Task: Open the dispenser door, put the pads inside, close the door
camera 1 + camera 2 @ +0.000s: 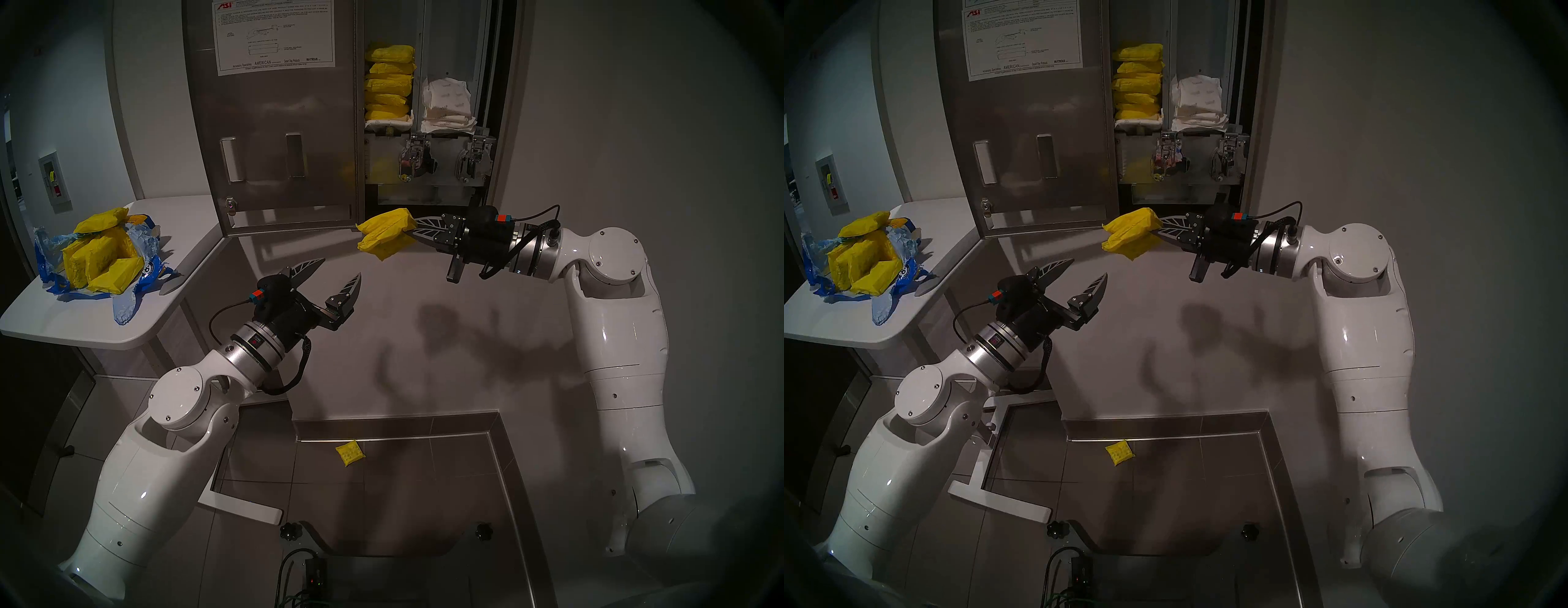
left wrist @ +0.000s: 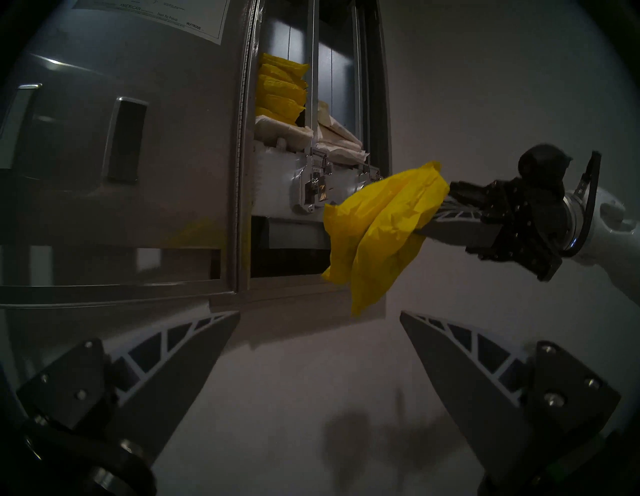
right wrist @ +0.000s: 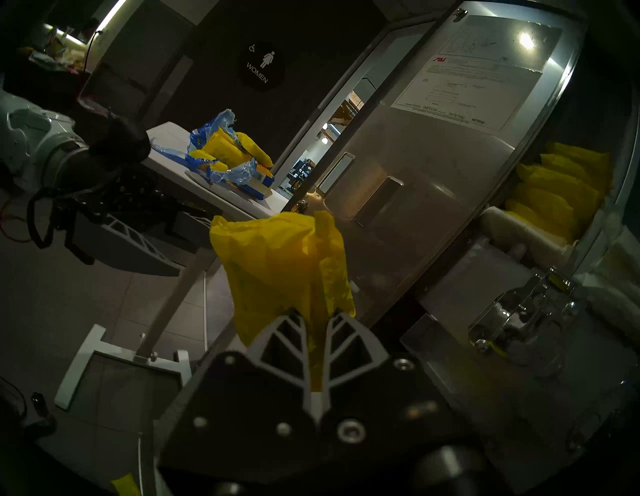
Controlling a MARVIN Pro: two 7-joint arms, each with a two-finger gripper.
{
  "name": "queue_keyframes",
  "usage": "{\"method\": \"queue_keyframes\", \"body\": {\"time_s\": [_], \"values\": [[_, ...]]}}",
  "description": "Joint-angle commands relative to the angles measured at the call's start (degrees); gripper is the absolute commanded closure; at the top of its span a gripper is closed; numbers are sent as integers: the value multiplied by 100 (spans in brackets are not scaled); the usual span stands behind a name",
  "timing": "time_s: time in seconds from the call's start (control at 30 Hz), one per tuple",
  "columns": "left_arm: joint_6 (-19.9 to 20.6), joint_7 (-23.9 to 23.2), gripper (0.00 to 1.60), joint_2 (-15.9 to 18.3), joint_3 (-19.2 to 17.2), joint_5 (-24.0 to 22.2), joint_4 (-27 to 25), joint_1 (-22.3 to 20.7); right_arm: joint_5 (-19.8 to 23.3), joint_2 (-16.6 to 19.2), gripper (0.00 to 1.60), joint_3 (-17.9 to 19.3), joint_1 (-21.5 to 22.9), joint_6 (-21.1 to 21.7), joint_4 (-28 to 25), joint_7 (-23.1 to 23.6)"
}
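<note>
At far left, on the bench [image 1: 97, 327], a torn blue bag [image 1: 127, 271] holds the spare pads [image 1: 102, 263]. Next, the left gripper [image 1: 324, 276] hangs with jaws released and empty. Behind it the door [image 1: 275, 127] stands swung open, its sheet [image 1: 273, 36] facing out. At centre, two pads [image 1: 384, 233], apparently pinched by a wrapper edge, hang from the clenched jaws of the right gripper [image 1: 413, 231], just below the cabinet opening. Above, a yellow stack [image 1: 388, 83] fills the left column; white pads [image 1: 445, 106] fill the right. One pad [image 1: 350, 453] lies on the floor. Recommended: raise the pair above the yellow stack, keep it level, enter clear of the divider, and release only once it rests on the stack, since so thin a pinch may slip.
</note>
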Motion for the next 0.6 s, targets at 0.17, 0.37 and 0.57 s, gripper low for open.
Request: {"method": "queue_keyframes", "body": {"time_s": [0.17, 0.37, 0.57], "values": [[132, 800, 0, -172, 12, 566, -421, 308, -436, -193, 160, -20, 104, -157, -527, -468], [185, 934, 0, -207, 35, 620, -509, 449, -734, -250, 160, -40, 173, -235, -622, -647], [220, 1004, 0, -238, 58, 658, -593, 531, -1091, -335, 160, -89, 332, -374, -616, -886]]}}
